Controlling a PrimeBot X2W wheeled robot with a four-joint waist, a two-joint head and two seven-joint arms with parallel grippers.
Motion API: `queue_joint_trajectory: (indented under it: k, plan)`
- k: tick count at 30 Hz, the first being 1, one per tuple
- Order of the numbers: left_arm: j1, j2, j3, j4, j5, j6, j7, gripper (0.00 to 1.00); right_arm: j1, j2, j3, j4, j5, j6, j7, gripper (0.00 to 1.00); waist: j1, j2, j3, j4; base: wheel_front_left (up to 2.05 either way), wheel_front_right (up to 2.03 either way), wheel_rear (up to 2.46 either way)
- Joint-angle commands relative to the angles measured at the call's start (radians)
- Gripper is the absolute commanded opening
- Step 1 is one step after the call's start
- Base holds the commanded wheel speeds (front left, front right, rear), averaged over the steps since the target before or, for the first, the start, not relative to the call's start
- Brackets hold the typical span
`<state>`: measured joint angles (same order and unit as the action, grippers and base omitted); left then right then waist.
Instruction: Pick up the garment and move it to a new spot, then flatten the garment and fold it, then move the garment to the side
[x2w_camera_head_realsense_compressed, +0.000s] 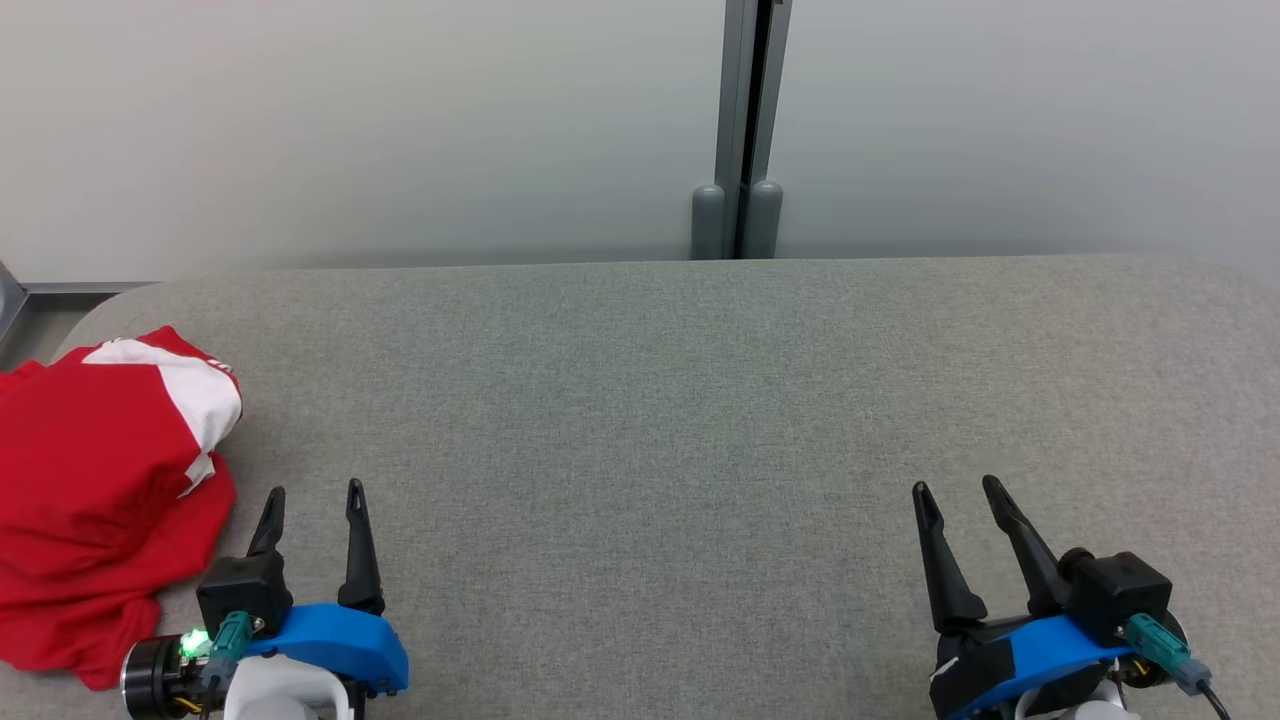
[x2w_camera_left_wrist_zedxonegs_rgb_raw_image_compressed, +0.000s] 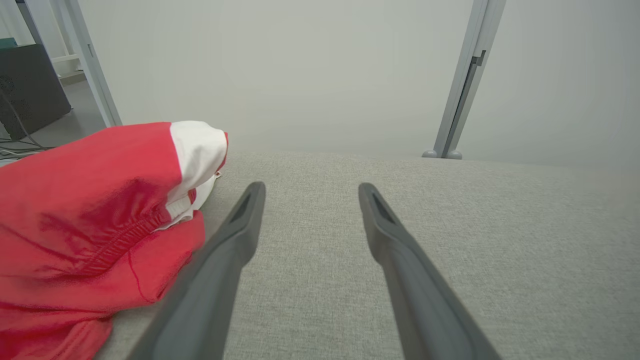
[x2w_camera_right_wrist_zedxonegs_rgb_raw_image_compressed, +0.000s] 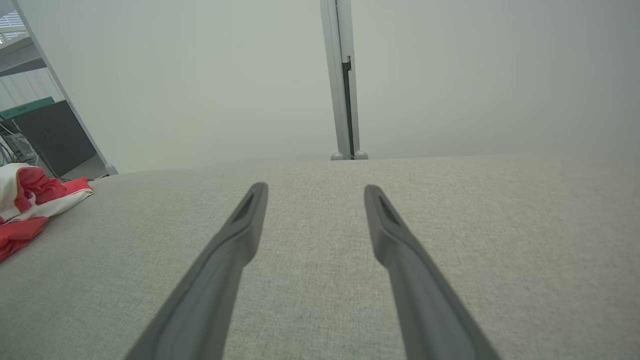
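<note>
On the left edge of the grey table (x2w_camera_head_realsense_compressed: 640, 400) the red-and-white garment (x2w_camera_head_realsense_compressed: 95, 480) lies bunched just beside the left gripper (x2w_camera_head_realsense_compressed: 316, 489), both it and the right gripper (x2w_camera_head_realsense_compressed: 955, 484) spread and empty, so picking up, flattening and folding all seem undone.

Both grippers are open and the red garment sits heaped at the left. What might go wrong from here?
1. The garment is bunched in layers beside the left gripper; a pinch may catch only one fold and drag it.
2. It lies by the left edge of the table; a nudge might push it off.
3. The right gripper is far from it, so a one-armed lift may leave it twisted.
</note>
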<state>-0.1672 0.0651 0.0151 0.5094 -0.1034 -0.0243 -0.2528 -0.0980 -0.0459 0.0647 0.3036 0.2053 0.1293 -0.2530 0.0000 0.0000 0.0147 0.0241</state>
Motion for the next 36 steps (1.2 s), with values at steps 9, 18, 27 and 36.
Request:
queue_joint_trajectory:
  k: [9, 18, 27, 36]
  plan:
    - [-0.017, 0.003, 0.011, 0.010, 0.032, -0.001, -0.014, 1.00, -0.011, -0.008, -0.003, 0.030, -0.039, 0.002, -0.014, 1.00, 0.0000, 0.0000, -0.004, 0.002, 0.00, 0.00, 0.00]
    - [-0.014, -0.001, 0.016, 0.013, 0.027, -0.002, -0.014, 1.00, -0.017, -0.008, -0.018, 0.050, -0.046, 0.002, -0.014, 1.00, 0.0000, 0.0000, -0.003, 0.000, 0.00, 0.00, 0.00]
    - [-0.023, -0.004, 0.017, 0.023, 0.022, -0.004, -0.014, 1.00, -0.023, -0.007, -0.033, 0.065, -0.054, 0.002, -0.014, 1.00, 0.0000, 0.0000, -0.001, 0.002, 0.00, 0.00, 0.00]
    - [-0.022, -0.006, 0.021, 0.027, 0.021, -0.005, -0.014, 1.00, -0.026, -0.007, -0.029, 0.071, -0.049, 0.002, -0.014, 1.00, 0.0000, 0.0000, -0.002, 0.006, 0.00, 0.00, 0.00]
